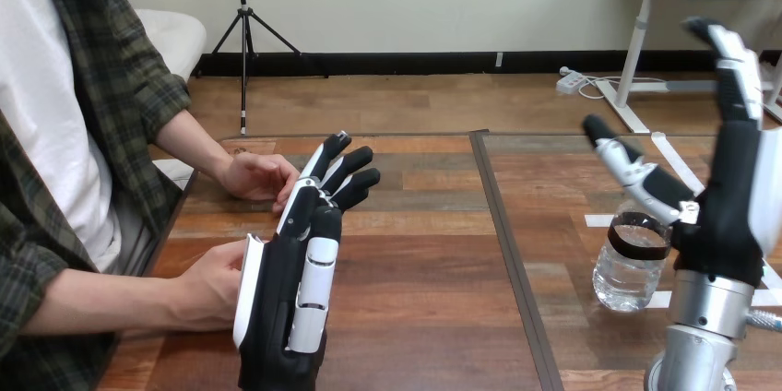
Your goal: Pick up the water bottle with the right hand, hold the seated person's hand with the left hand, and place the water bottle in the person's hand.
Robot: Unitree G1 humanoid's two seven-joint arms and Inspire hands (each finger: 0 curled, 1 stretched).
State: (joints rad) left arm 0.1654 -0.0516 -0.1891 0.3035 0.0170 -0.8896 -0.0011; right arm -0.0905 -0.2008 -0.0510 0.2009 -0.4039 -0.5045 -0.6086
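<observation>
- The left hand (286,303) lies nearest, low over the table (415,317). Its white-shelled back faces left and its fingers are stretched straight and close together, pointing away from the robot.
- The person's hand at the view's lower left (214,282) lies against the outer side of the left hand, touching its white shell. I cannot tell whether anything grips there.
- The right hand (728,207) is raised upright at the right. It is open, with its fingers pointing up and its thumb (636,170) jutting left.
- The water bottle (631,266) stands upright on the table just left of the right wrist, below the thumb, and nothing clasps it. It is clear, with a dark band round its upper part; any print is too small to tell.
- White tape strips (601,220) lie on the wood around the bottle.
- A seam (505,234) runs near to far between the hands, with bare wood on both sides.
- Farther off, the person's other hand (260,175) rests on the table near its left edge, beside the left hand's fingertips.
</observation>
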